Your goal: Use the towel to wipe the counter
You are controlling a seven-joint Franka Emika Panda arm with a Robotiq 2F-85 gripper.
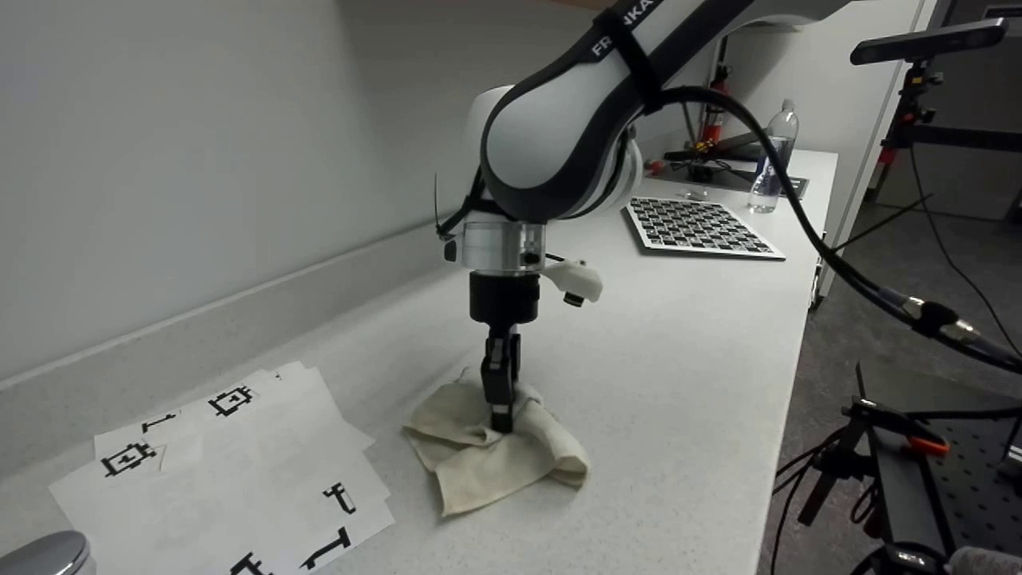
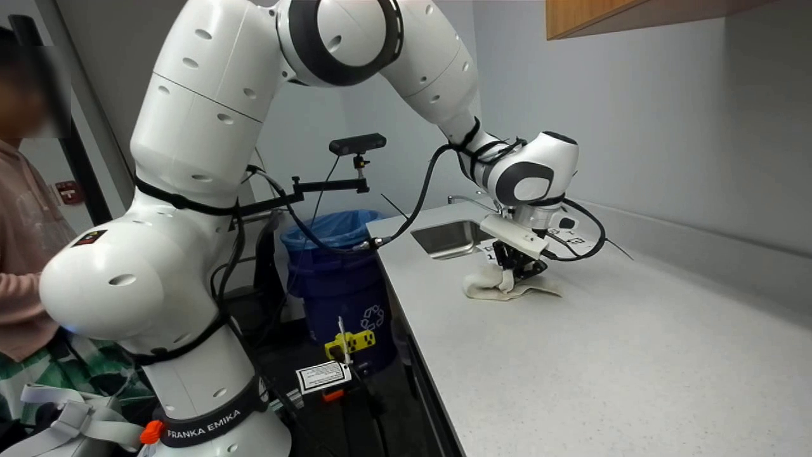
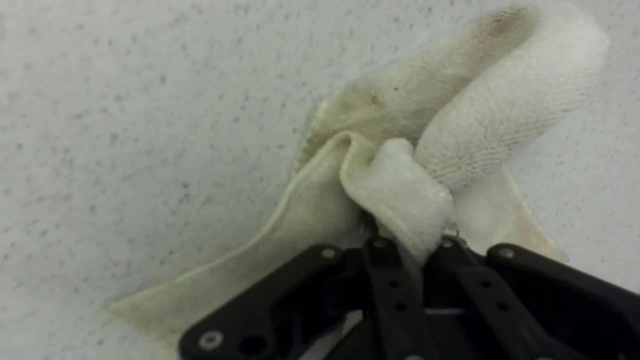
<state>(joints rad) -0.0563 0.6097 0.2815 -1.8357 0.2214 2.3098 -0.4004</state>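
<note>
The towel is a cream cloth with brownish stains. It lies crumpled on the white speckled counter (image 1: pixel 663 415) in an exterior view (image 1: pixel 495 475). It also shows in an exterior view (image 2: pixel 488 287) and in the wrist view (image 3: pixel 480 115). My gripper (image 1: pixel 501 415) points down into the middle of the towel. In the wrist view the gripper (image 3: pixel 412 246) has a fold of towel pinched between its two fingers. The fingertips are hidden in the cloth. The towel's outer edges spread on the counter around the gripper.
Paper sheets with black printed marks (image 1: pixel 231 479) lie beside the towel, near the wall. A checkered board (image 1: pixel 703 228) and a water bottle (image 1: pixel 774 160) stand farther along the counter. A sink (image 2: pixel 447 240) is set in the counter. A wooden cabinet (image 2: pixel 590 16) hangs above.
</note>
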